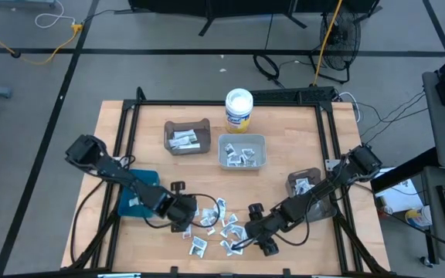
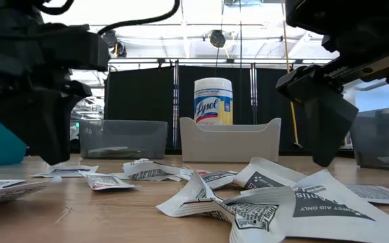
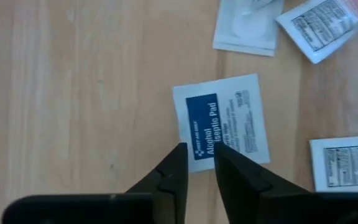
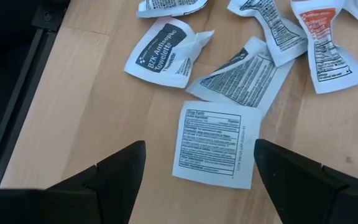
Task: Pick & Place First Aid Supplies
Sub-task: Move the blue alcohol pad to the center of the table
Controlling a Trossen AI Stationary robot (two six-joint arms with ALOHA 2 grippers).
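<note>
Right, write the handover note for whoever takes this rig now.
Left gripper: low over the loose pile, fingers nearly shut at the edge of the blue-label antiseptic pad, which lies flat; a grip is not confirmed.
Right gripper: open, hovering over a white packet, holding nothing.
Done: some packets sit in the brown bin, the clear bin and the grey bin.
Left: many packets are scattered on the table's front.

Small flat white packets [image 1: 215, 228] with blue, black or red print are scattered, some crumpled, near the table's [image 1: 284, 154] front edge.
</note>
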